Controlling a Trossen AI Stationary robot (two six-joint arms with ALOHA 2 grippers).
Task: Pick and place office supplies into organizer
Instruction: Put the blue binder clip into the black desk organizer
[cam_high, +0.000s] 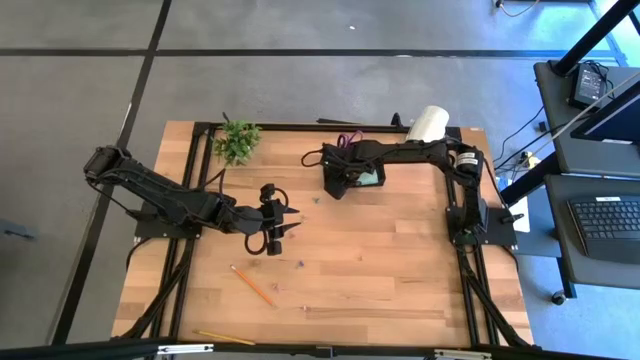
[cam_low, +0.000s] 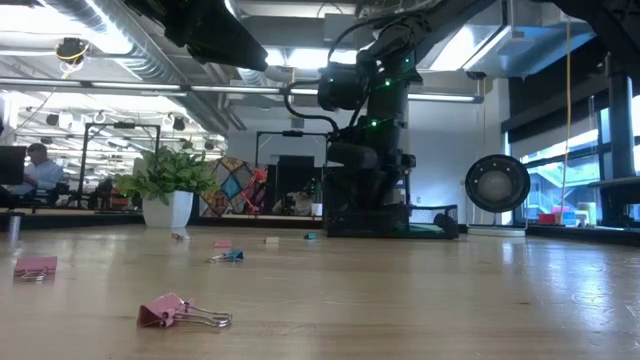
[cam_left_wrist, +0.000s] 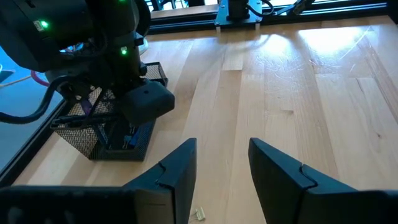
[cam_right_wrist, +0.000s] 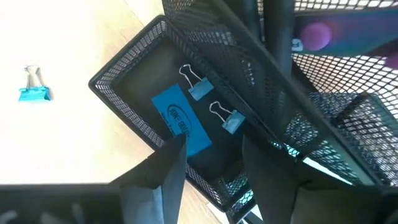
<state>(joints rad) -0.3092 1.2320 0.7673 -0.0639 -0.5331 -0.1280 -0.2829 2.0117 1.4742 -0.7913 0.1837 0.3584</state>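
**Desk:** As the right gripper (cam_right_wrist: 208, 165) hangs over the black mesh organizer (cam_high: 352, 172) at the far side of the table, which step is this?

**Photographer:** A drop-off, by my reading. Its fingers are parted with nothing between them, directly above a low compartment where a blue eraser (cam_right_wrist: 180, 127) and two blue binder clips (cam_right_wrist: 198, 87) lie. The release looks made.

**Desk:** And the left arm?

**Photographer:** The left gripper (cam_high: 284, 222) hovers over the middle of the table, jaws apart and empty, with bare wood beneath it. It appears to be waiting.

**Desk:** Where is the rest of the supplies?

**Photographer:** Scattered. An orange pencil (cam_high: 253, 285) lies on the near-left part of the table, a yellow pencil (cam_high: 224, 338) at the near edge. Another blue binder clip (cam_right_wrist: 34, 86) sits on the wood just outside the organizer. A pink binder clip (cam_low: 182, 313) lies close to the low camera. Purple scissors handles (cam_high: 349, 139) show at the organizer's far side, seemingly already stowed.

**Desk:** What does the next move call for?

**Photographer:** I'd judge the right arm must lift clear of the mesh walls without snagging, then one arm goes for a loose item. The blue clip beside the organizer is nearest; it is small and flat, so the fingers would need to come down squarely over it
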